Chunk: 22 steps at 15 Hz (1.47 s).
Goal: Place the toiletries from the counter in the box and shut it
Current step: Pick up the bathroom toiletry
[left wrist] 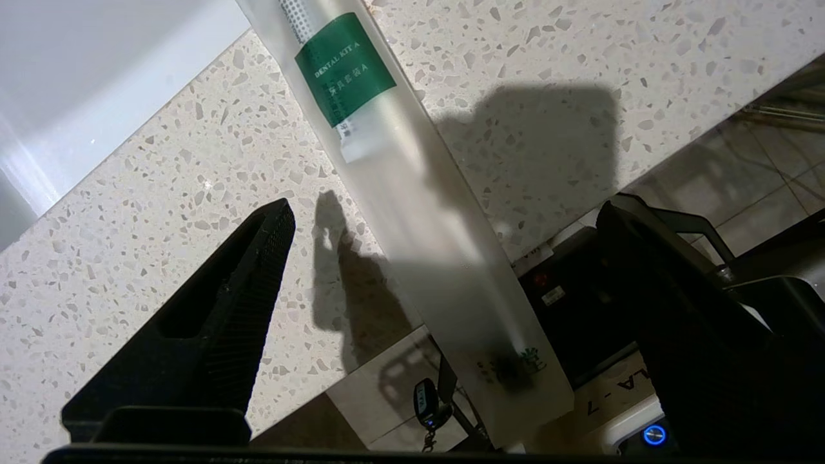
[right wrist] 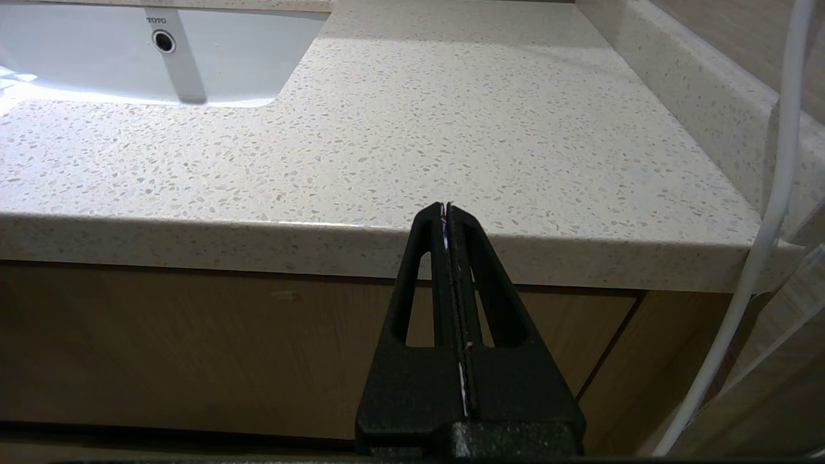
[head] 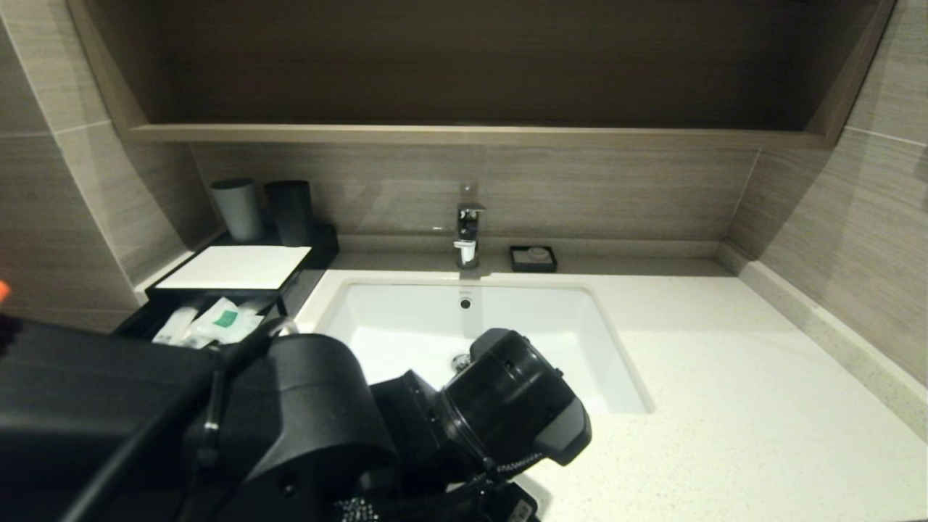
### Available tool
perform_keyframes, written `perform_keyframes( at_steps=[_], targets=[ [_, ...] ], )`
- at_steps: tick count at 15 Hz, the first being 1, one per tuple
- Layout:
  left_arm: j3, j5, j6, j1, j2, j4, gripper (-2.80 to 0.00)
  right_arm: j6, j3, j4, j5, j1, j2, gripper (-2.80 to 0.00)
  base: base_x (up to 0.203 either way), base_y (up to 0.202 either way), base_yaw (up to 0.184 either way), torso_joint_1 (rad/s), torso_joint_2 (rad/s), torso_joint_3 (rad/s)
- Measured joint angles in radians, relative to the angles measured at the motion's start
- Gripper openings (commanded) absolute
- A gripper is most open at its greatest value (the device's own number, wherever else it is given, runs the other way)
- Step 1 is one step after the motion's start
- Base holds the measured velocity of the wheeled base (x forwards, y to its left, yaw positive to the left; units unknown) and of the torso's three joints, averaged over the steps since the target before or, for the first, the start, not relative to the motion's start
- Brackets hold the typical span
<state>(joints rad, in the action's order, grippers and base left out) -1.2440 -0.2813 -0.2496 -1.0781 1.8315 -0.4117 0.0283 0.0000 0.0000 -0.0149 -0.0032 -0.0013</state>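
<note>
A long translucent sachet (left wrist: 412, 193) with a green label lies on the speckled counter (left wrist: 129, 245), one end sticking out past the front edge. My left gripper (left wrist: 448, 216) is open above it, one finger on each side and neither touching it. In the head view the left arm hides this sachet and gripper. The black box (head: 235, 266) with a white top panel stands at the back left. Its front drawer is pulled out and holds several sachets (head: 217, 322). My right gripper (right wrist: 446, 207) is nearly shut, level with the counter's front edge (right wrist: 451, 245).
The white sink basin (head: 471, 341) is set in the middle of the counter, with a chrome tap (head: 467, 232) behind it. A small black soap dish (head: 533, 258) sits right of the tap. Two dark cups (head: 290, 210) stand behind the box. A white cable (right wrist: 767, 212) hangs at the right.
</note>
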Motion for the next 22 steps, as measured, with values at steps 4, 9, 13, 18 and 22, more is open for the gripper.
perform_keyframes(
  at_steps=[4, 9, 13, 18, 22],
  targets=[
    [0.0, -0.01, 0.0, 0.006, 0.005, -0.006, 0.0, 0.0, 0.0, 0.0, 0.0, 0.0, 0.0, -2.8, 0.0, 0.0, 0.0, 0.0, 0.0, 0.0],
    [0.001, -0.01, -0.004, 0.008, 0.016, 0.003, 0.0, 0.0, 0.0, 0.0, 0.0, 0.0, 0.0, -2.8, 0.0, 0.0, 0.0, 0.0, 0.0, 0.0],
    [0.001, -0.01, -0.008, 0.014, 0.026, 0.003, 0.0, 0.001, 0.0, 0.0, 0.0, 0.0, 0.0, -2.8, 0.0, 0.0, 0.0, 0.0, 0.0, 0.0],
    [-0.001, -0.01, -0.007, 0.021, 0.036, 0.009, 0.0, 0.0, 0.0, 0.0, 0.0, 0.0, 0.0, -2.8, 0.0, 0.0, 0.0, 0.0, 0.0, 0.0],
    [-0.002, -0.01, -0.006, 0.028, 0.039, 0.01, 0.0, 0.0, 0.0, 0.0, 0.0, 0.0, 0.0, -2.8, 0.0, 0.0, 0.0, 0.0, 0.0, 0.0]
  ],
)
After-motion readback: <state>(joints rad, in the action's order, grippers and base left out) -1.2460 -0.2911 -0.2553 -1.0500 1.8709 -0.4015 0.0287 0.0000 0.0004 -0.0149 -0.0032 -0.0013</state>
